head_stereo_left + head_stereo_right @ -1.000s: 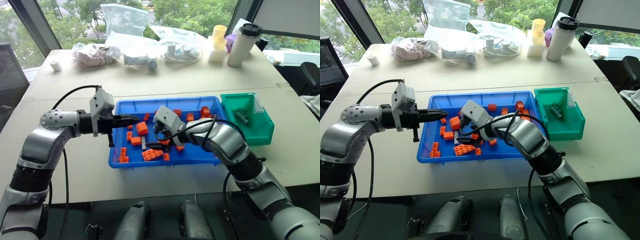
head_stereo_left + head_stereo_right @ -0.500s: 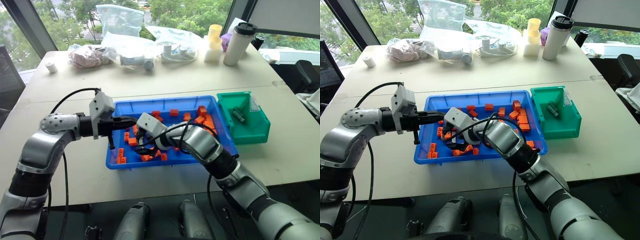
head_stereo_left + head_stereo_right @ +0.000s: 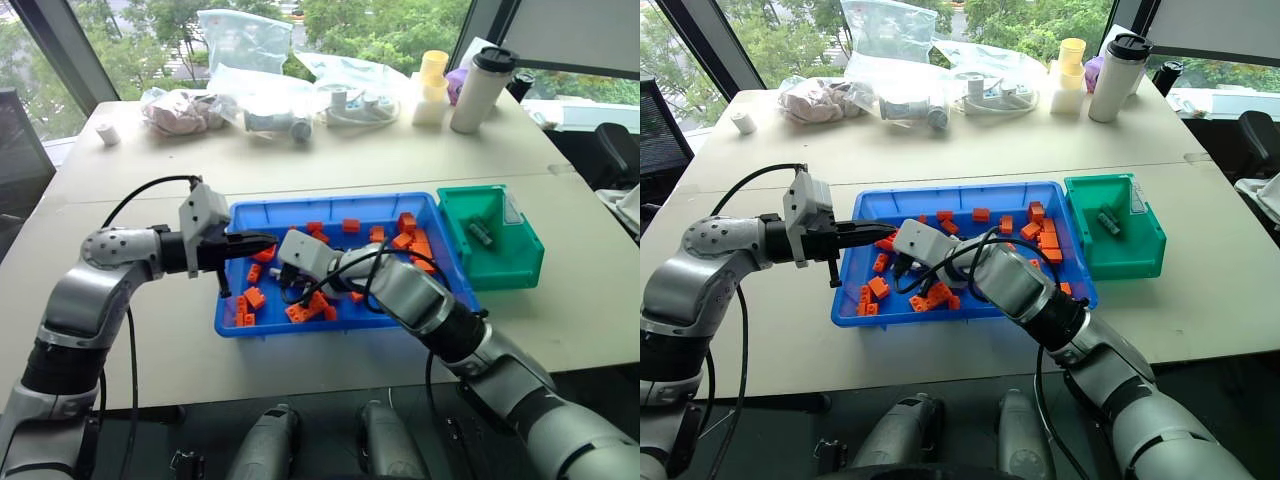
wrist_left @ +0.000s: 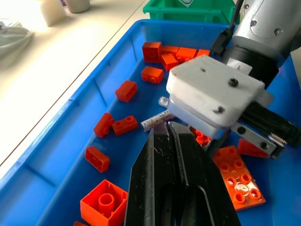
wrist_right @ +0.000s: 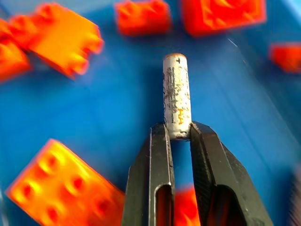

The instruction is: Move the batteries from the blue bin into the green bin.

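A scuffed silver-grey metal battery (image 5: 177, 96) sits pinched by one end between the two black fingers of the right tool (image 5: 178, 134), low inside the wide, shallow bright blue plastic bin (image 3: 345, 319). The end-on grip leaves most of the cylinder sticking out clear of the loose orange studded toy bricks (image 3: 254, 297) scattered around it, which should let it lift out cleanly. The left tool (image 4: 168, 136), its fingers pressed together on nothing, hangs over the blue bin's left wall, apparently waiting its turn. The small, deeper teal-green plastic bin (image 3: 523, 269) stands against the blue bin's right wall on the pale counter (image 3: 150, 350), with one dark cylinder, likely a battery, lying inside. The right wrist view alone makes the pinch plain; the head views hide it behind the arm. The left wrist view adds the battery seen side-on under the right tool's white housing.
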Controlling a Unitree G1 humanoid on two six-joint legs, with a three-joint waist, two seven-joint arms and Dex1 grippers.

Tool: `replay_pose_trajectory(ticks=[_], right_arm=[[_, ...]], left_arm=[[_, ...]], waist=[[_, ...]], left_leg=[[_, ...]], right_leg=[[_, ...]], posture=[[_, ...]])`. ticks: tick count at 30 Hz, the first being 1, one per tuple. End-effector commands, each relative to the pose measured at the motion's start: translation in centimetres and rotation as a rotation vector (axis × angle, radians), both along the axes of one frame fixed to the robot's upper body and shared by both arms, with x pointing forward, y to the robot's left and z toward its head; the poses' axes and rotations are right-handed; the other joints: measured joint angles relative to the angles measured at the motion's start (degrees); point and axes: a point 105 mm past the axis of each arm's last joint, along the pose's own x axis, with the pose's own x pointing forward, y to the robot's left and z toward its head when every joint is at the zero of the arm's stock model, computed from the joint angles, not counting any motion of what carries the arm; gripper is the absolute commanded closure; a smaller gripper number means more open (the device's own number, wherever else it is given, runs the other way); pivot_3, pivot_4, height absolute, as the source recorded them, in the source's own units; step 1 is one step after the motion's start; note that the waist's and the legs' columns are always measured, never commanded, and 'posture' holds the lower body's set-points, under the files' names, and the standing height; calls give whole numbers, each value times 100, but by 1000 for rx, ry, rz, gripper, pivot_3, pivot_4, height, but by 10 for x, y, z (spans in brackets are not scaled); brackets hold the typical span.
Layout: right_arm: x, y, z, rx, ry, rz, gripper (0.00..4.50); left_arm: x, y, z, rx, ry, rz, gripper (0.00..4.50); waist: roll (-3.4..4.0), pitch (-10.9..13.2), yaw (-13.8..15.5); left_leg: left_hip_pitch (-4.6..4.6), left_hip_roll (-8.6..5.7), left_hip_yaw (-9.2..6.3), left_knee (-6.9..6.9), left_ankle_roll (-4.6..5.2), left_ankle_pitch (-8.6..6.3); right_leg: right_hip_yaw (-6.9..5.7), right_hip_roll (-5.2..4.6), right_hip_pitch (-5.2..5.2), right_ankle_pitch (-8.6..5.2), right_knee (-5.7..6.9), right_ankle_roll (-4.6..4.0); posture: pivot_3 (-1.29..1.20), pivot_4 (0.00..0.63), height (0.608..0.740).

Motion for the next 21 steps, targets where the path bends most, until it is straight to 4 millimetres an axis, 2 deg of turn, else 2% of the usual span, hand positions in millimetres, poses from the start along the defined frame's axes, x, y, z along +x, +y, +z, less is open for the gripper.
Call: replay_pose_trajectory(ticks=[1,5,10,13,16,21], right_arm=[[3,-29,44,113,-88,-80,4496],[1,-79,88,229,-179,-224,4496],[-8,-151,110,235,-229,-453,4496],[-16,-182,109,198,-223,-543,4496],[-24,-209,96,138,-195,-619,4496],[-28,-225,79,103,-152,-654,4496]], left_arm=[[1,-2,7,-2,-42,-12,4500],[2,-5,8,-11,-45,-20,4500],[2,-8,4,-22,-38,-35,4500],[3,-11,3,-29,-36,-41,4500],[4,-14,1,-34,-35,-45,4500],[3,-18,-2,-40,-33,-51,4500]], waist=[[0,1,-19],[0,1,-46],[0,2,6],[-1,2,17],[-3,3,-1],[-2,3,-32]], left_leg=[[-1,0,0,0,0,0],[-2,5,4,-11,0,0],[-2,3,5,-15,1,0],[-2,2,6,-15,4,-2],[-1,3,9,-15,4,-2],[3,9,16,-16,4,-1]], right_leg=[[0,0,-3,0,0,0],[4,3,-12,0,2,0],[2,-1,-6,0,-8,0],[1,-6,-2,0,-10,0],[1,-10,-1,0,-9,0],[9,-9,-2,0,-6,0]], posture=[[0,150,740],[0,150,740],[0,150,740],[0,150,740],[0,150,740],[0,150,740]])
